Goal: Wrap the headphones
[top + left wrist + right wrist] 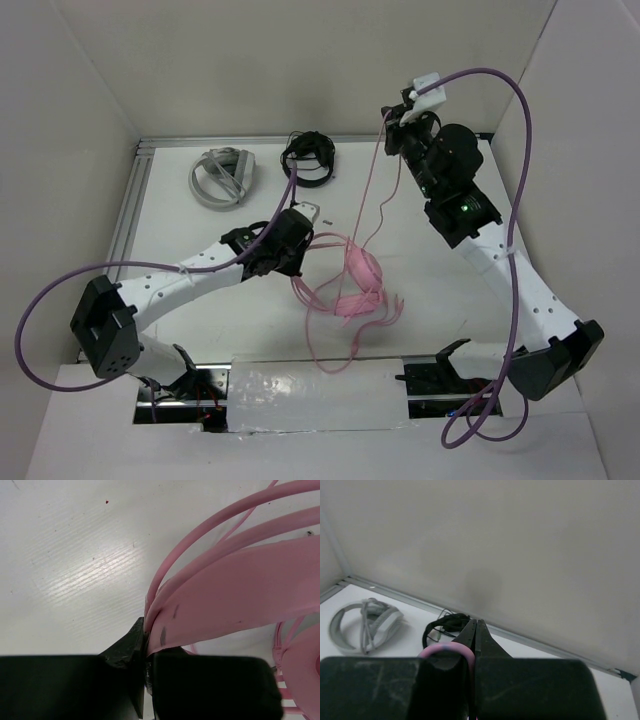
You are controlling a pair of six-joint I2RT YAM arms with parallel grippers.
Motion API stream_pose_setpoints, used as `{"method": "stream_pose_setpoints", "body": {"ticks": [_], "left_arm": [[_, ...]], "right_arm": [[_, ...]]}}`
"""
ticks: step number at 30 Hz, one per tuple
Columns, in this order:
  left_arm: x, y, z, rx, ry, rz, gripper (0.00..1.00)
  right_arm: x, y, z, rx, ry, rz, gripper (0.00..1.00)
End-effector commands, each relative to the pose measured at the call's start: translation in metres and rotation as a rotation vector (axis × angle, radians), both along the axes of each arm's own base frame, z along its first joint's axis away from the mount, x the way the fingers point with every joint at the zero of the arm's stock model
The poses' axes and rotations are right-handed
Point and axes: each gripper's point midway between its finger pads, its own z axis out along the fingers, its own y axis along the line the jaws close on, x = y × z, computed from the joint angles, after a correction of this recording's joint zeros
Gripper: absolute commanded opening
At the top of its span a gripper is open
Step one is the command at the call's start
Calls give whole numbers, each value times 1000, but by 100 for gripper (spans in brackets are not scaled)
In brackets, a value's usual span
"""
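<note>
The pink headphones point(358, 278) lie in the middle of the table, their thin pink cable point(318, 335) looping around them and toward the front. My left gripper point(308, 245) is shut on the pink headband point(240, 595), pinched at the middle of its arc between the jaws of the gripper point(147, 647). My right gripper point(392, 113) is raised high at the back right, shut on the pink cable, which hangs from it down to the headphones. In the right wrist view the cable point(447, 649) curls over one finger of the closed gripper point(476, 630).
Grey-white headphones point(222, 175) and black headphones point(308, 158) lie at the back of the table; both also show in the right wrist view, grey-white point(365, 625) and black point(442, 625). White walls enclose the table. A clear plastic strip point(315, 390) lies at the front edge.
</note>
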Motion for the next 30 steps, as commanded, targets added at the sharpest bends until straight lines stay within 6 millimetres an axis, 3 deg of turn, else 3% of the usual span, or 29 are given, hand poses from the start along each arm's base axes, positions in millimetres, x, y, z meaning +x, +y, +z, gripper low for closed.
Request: {"method": "stream_pose_setpoints", "body": {"ticks": [1, 3, 6, 8, 11, 14, 15, 18, 20, 21, 23, 24, 25, 26, 27, 29, 30], "left_arm": [[-7, -11, -3, -4, 44, -45, 0], [-9, -13, -3, -5, 46, -45, 0], [-14, -16, 2, -18, 32, -62, 0], [-18, -19, 13, -44, 5, -88, 0], [-20, -25, 42, -98, -72, -132, 0], [-26, -41, 92, -218, -202, -291, 0], [-36, -47, 112, -284, -232, -359, 0], [-46, -50, 151, -360, -339, -458, 0], [-51, -50, 176, -399, -392, -492, 0], [-52, -48, 184, -411, -406, -492, 0], [-54, -49, 200, -436, -445, -513, 0], [-56, -47, 220, -467, -488, -516, 0], [-53, -45, 228, -466, -512, -505, 0], [-51, -42, 236, -463, -532, -492, 0], [-48, -40, 257, -479, -570, -471, 0], [-42, -34, 275, -473, -618, -436, 0], [-41, -34, 294, -492, -657, -438, 0]], "right_arm": [[-32, -4, 80, 120, -183, 77, 0], [-37, -5, 86, 123, -182, 84, 0], [-25, -15, 85, 124, -154, 22, 7], [-8, -19, 73, 120, -112, -1, 11], [20, -22, 39, 121, -29, -28, 11], [41, -12, 4, 117, 49, 63, 11], [49, 0, -13, 99, 93, 129, 11], [63, 8, -38, 85, 164, 188, 10], [74, 24, -78, 52, 258, 261, 10], [78, 25, -85, 50, 272, 260, 10], [77, 36, -109, 37, 318, 317, 10], [77, 40, -119, 37, 342, 336, 10], [76, 45, -144, 36, 400, 367, 9], [78, 48, -147, 38, 378, 378, 8], [73, 50, -170, 66, 429, 385, 7], [65, 59, -179, 94, 428, 454, 7], [55, 65, -198, 95, 464, 506, 8]]}}
